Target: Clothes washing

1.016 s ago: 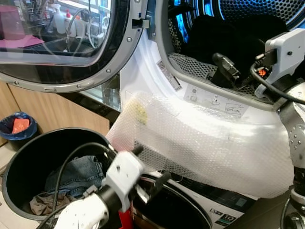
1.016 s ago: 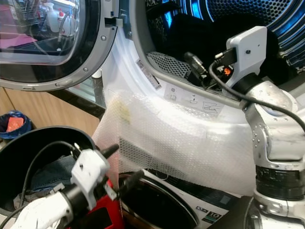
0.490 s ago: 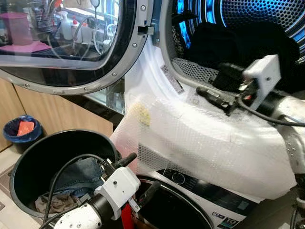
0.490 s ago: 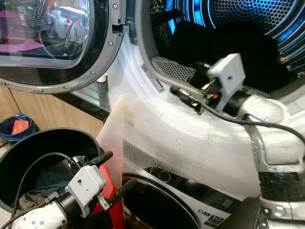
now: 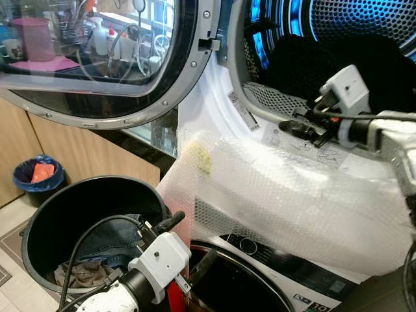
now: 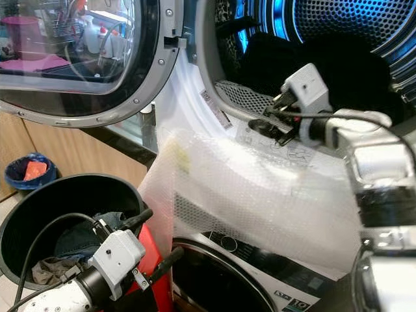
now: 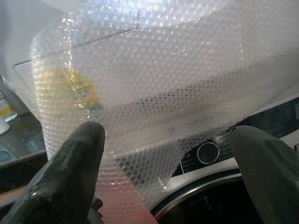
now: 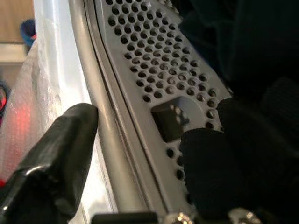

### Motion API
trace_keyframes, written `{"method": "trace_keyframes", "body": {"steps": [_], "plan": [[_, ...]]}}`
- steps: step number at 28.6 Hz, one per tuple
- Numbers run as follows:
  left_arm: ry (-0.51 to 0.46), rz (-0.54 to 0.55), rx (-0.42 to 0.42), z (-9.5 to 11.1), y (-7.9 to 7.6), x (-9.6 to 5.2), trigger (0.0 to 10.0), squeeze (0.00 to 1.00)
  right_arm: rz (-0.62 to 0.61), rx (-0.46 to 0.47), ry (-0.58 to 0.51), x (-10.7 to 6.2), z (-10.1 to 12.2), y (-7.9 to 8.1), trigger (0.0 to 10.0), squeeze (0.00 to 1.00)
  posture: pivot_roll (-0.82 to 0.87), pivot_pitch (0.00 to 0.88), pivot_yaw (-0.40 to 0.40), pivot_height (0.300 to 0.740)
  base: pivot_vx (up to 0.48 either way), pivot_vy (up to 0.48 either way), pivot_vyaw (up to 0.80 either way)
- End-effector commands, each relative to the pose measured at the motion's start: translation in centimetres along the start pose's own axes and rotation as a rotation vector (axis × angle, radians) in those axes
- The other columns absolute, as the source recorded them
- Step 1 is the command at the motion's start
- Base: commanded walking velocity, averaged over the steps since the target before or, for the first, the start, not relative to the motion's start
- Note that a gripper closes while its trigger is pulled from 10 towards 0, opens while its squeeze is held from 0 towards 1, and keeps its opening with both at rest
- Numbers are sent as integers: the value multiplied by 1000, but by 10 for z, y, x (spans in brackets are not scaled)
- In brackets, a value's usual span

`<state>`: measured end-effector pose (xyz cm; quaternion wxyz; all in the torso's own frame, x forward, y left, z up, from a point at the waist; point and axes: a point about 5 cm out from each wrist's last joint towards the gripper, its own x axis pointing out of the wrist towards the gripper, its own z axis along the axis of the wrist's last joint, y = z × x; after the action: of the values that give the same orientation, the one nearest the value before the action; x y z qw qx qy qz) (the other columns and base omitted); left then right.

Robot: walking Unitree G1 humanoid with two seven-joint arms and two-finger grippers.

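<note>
The upper machine's drum (image 5: 364, 26) stands open, lit blue, with dark clothes (image 5: 338, 58) piled inside. My right gripper (image 5: 296, 120) hovers open and empty at the drum's lower rim, just outside the clothes. The right wrist view shows the perforated rim (image 8: 159, 70) between its fingers (image 8: 56, 154), with dark cloth (image 8: 252, 42) beyond. Low down, my left gripper (image 5: 194, 235) is open and empty, pointing at the bubble wrap (image 7: 163, 79) on the machine front. A black laundry basket (image 5: 45, 221) beside it holds jeans (image 5: 107, 237) and a brownish garment (image 5: 81, 273).
The round glass door (image 5: 97, 58) hangs open at the upper left, above the basket. Bubble wrap (image 5: 292, 201) drapes over the panel between the two machines. The lower machine's dark door (image 5: 234, 279) is shut. A small blue bin (image 5: 39, 175) stands by the wooden cabinets.
My right gripper has drawn back out of the drum, from the dark clothes to the lower rim, and turned its wrist. The camera has shifted a little. The left arm has barely moved.
</note>
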<state>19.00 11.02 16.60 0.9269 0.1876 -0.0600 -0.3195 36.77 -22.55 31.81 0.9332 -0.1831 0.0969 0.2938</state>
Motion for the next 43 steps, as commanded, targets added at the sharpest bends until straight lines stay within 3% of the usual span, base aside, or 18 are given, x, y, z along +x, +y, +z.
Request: {"method": "trace_keyframes", "body": {"steps": [1, 5, 7, 9, 10, 19, 24, 26, 30, 34, 37, 38, 40, 41, 42, 43], "plan": [[2, -7, -10, -2, -3, 0, 10000, 0, -14, -24, 6, -14, 5, -12, 10000, 0, 139, 0, -184, 740, 0, 0, 0], [-3, -8, -10, -2, -4, 1, 10000, 0, -48, -87, 32, -26, 8, -27, 10000, 0, 137, 0, -184, 740, 0, 0, 0], [-5, -10, -8, -2, -3, 2, 10000, 0, -125, -112, 42, -30, 14, -39, 10000, 0, 134, 0, -180, 740, 0, 0, 0], [-7, -10, -6, -2, -2, 3, 10000, 0, -159, -157, 56, -32, 18, -45, 10000, 0, 134, 0, -178, 740, 0, 0, 0], [-13, -13, -2, -1, -2, 4, 10000, 0, -203, -222, 77, -32, 25, -48, 10000, 0, 132, 0, -176, 740, 0, 0, 0], [-23, -15, 11, 0, 0, 8, 10000, 0, -385, -454, 89, -16, 58, -46, 10000, 0, 134, 0, -177, 740, 0, 0, 0], [-23, -10, 15, 1, 1, 8, 10000, 0, -478, -550, 34, -4, 77, -39, 10000, 0, 133, 0, -175, 740, 0, 0, 0], [-24, -7, 19, 1, 2, 9, 10000, 0, -549, -666, -4, 7, 91, -30, 10000, 0, 132, 0, -175, 740, 0, 0, 0], [-26, -6, 23, 1, 3, 10, 10000, 0, -599, -776, -14, 16, 97, -24, 10000, 0, 129, 0, -172, 740, 0, 0, 0], [-27, -7, 25, 2, 3, 8, 10000, 0, -691, -1049, 175, 18, 83, -33, 10000, 0, 130, 0, -177, 740, 0, 0, 0], [-22, -4, 22, 2, 2, 7, 10000, 0, -716, -1055, 157, 14, 85, -36, 10000, 0, 127, 0, -178, 740, 0, 0, 0], [-18, 0, 18, 2, 2, 6, 10000, 0, -676, -949, 98, 13, 87, -36, 10000, 0, 130, 0, -179, 740, 0, 0, 0], [-17, 1, 17, 1, 2, 6, 10000, 0, -657, -910, 79, 12, 87, -36, 10000, 0, 130, 0, -179, 740, 0, 0, 0], [-17, 0, 14, 2, 1, 6, 10000, 0, -593, -813, 34, 11, 87, -36, 10000, 0, 130, 0, -179, 740, 0, 0, 0], [-17, 0, 14, 2, 1, 6, 10000, 0, -593, -813, 34, 11, 87, -36, 10000, 0, 130, 0, -179, 740, 0, 0, 0], [-17, 1, 12, 2, 0, 6, 10000, 0, -535, -753, 3, 10, 87, -36, 10000, 0, 130, 0, -179, 740, 0, 0, 0]]}}
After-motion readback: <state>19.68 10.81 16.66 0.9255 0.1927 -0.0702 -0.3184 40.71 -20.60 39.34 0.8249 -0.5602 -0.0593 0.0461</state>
